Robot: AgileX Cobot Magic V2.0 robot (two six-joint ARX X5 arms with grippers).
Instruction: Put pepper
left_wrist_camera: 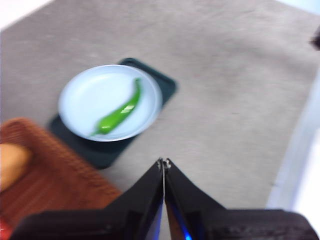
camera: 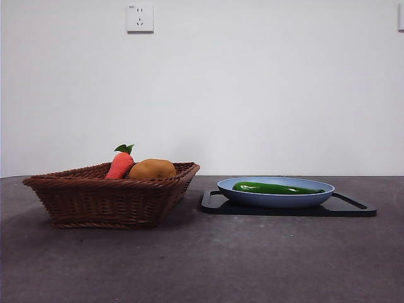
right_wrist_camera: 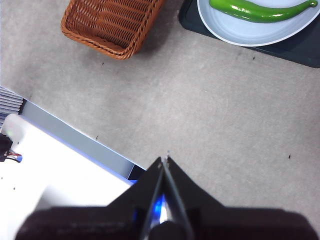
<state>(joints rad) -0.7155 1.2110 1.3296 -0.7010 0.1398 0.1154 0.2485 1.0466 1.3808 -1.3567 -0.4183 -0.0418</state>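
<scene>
Front view: the pepper (camera: 276, 188) lies flat in a blue plate (camera: 276, 200) on a dark tray (camera: 353, 209), right of the wicker basket (camera: 107, 199).

Left wrist view: left gripper (left_wrist_camera: 163, 163) closed, empty, above the table.

Right wrist view: right gripper (right_wrist_camera: 164, 160) closed, empty. The pepper looks light, stiff and slippery; grasp mid-length.

The left wrist view is blurred throughout; basket (left_wrist_camera: 55, 175) weave and potato (left_wrist_camera: 12, 165) surface cannot be resolved, and both are cut off at the frame edge, to one side of the left gripper (left_wrist_camera: 163, 162) fingertips. In the right wrist view, the plate (right_wrist_camera: 260, 32), pepper (right_wrist_camera: 262, 11), tray (right_wrist_camera: 300, 47) and basket (right_wrist_camera: 112, 25) are cropped at the edge far beyond the right gripper (right_wrist_camera: 164, 159) fingertips. In the front view, the basket wall (camera: 107, 199) hides the lower parts of carrot (camera: 120, 165) and potato (camera: 152, 169).
</scene>
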